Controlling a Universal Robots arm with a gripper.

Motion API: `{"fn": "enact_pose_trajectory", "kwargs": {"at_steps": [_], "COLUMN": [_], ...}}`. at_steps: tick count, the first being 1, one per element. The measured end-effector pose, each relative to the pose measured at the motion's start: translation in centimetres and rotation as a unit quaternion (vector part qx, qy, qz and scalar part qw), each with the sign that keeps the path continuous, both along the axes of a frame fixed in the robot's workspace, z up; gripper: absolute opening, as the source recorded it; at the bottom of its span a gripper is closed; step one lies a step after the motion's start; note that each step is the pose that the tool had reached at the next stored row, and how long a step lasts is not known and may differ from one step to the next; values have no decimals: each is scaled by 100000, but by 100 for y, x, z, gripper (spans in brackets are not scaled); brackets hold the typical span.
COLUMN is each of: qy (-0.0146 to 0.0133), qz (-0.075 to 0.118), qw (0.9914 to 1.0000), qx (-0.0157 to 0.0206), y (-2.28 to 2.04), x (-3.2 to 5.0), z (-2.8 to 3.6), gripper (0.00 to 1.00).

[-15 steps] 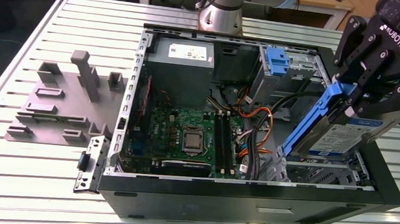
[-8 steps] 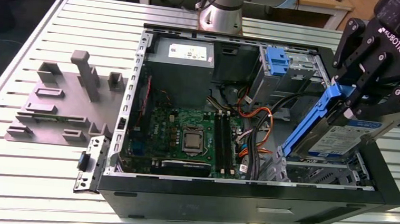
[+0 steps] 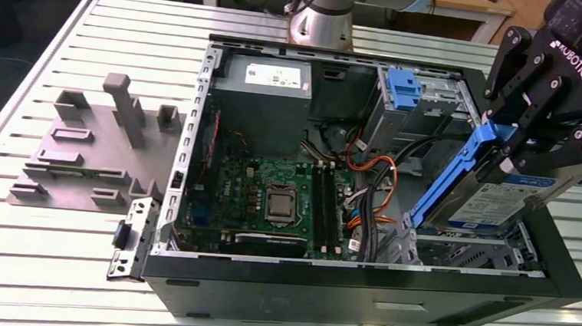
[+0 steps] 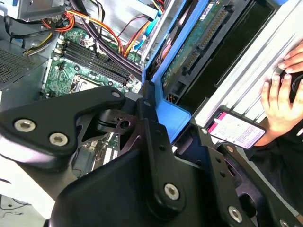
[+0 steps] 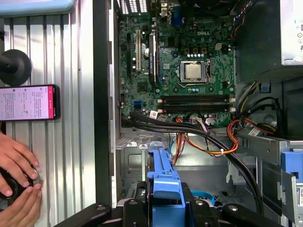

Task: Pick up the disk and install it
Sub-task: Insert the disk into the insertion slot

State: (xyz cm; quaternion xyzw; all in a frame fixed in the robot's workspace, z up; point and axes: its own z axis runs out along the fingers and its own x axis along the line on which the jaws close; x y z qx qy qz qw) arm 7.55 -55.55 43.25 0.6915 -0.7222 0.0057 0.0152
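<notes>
Closure of the pincer [image 3: 537,159] on the disk [image 3: 501,207] is seen in the exterior view. Its black fingers are pressed against the blue carrier [image 3: 452,182] that frames the silver drive. The drive, with its white-and-blue label, is held steeply tilted. 1 end is raised into the pincer and the other is lowered toward the metal drive cage [image 3: 469,248] directly beneath the pincer, in a corner of the open computer case [image 3: 364,295]. Whether the lower end touches the cage cannot be told.

In the second wrist view the carrier's blue end is seen clamped between the fingers [image 4: 156,142], and the drive's green circuit board [image 4: 194,52] is turned toward the camera.

The motherboard [image 3: 268,192], with 1 processor socket [image 3: 279,206], is laid on the case floor well apart from the pincer, toward the exterior view's left. Orange and black cables [image 3: 367,168] are draped between it and the pincer. A power supply [image 3: 266,84] and a narrower blue bracket [image 3: 403,90] are set deeper in the case, nearer the arm's base [image 3: 322,19]. A grey fixture plate [image 3: 86,156] is placed farthest from the pincer, on the slatted table [image 3: 18,251].

In the first wrist view, outside the case wall, a phone [image 5: 28,101] with a lit screen is laid on the table. Near it a person's hand [image 5: 16,158] and a second hand [image 5: 21,208] are set on a dark round object [image 5: 9,182].
</notes>
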Motion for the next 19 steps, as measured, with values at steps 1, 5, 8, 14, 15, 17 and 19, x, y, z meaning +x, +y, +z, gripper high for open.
{"fn": "enact_pose_trajectory", "kwargs": {"at_steps": [1,5,8,14,15,17,19], "qy": [1,1,-62,-66,-68,-69,-69], "qz": [-4,-5,0,-8,-10,-5,-3], "qw": [100000,100000,100000,100000,100000,100000,100000], "qx": [-4,-7,11,-7,-4,2,3], "y": [0,0,-1,-5,-5,-8,-13], "x": [0,0,1,0,0,4,9], "z": [0,-2,-41,-148,-168,-204,-240], "gripper": [36,38,50,50,49,42,36]}}
